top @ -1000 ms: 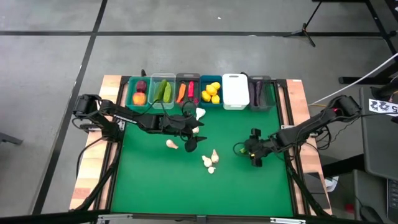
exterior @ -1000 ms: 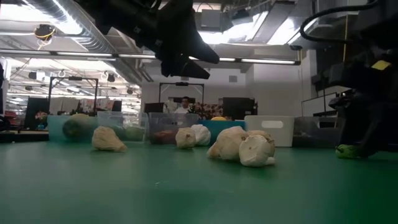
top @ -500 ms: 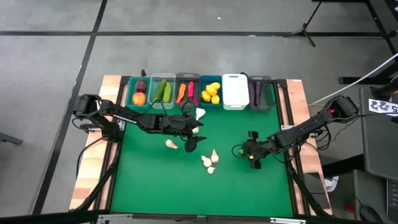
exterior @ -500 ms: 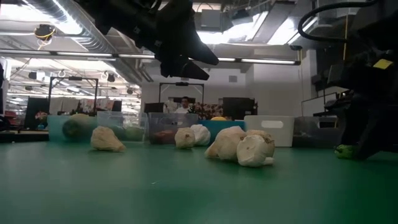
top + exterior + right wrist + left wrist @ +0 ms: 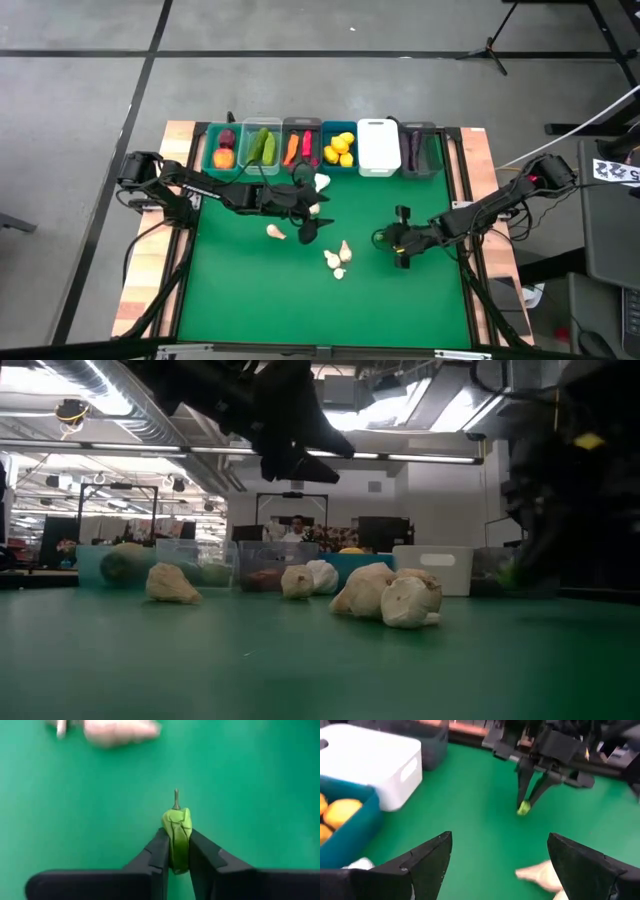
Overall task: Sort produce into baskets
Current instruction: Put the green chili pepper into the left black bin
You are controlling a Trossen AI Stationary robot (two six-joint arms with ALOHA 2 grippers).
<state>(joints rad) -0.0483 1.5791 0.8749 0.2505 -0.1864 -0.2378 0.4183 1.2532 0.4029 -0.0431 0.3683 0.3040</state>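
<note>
A small green pepper-like piece of produce (image 5: 177,837) with a short stem (image 5: 176,799) sits in my right gripper (image 5: 402,249), which is shut on it at the right of the green mat. My left gripper (image 5: 500,865) stands open above the whitish garlic (image 5: 315,208) near the baskets and holds nothing. More garlic (image 5: 339,257) lies loose on the mat. The six baskets (image 5: 340,148) stand in a row at the far edge; five hold produce, and the white one (image 5: 379,146) shows none. My right gripper pinches the green piece's lower body (image 5: 176,857) between its two fingers (image 5: 159,855), one on each side. The fingers point down, slanting in from the table's right (image 5: 530,790). The stem end sticks out past the fingertips. In the low view the piece (image 5: 510,572) hangs just clear of the mat.
One garlic piece (image 5: 276,232) lies left of the left gripper and another (image 5: 321,183) sits by the blue basket. A pair lies mid-mat in the low view (image 5: 390,595). Wooden table rims (image 5: 480,150) border the mat; bare mat lies toward the near edge.
My right gripper has shut on the green piece and taken hold of it. It has then risen and moved a little toward the table's left, lifting the piece off the mat.
</note>
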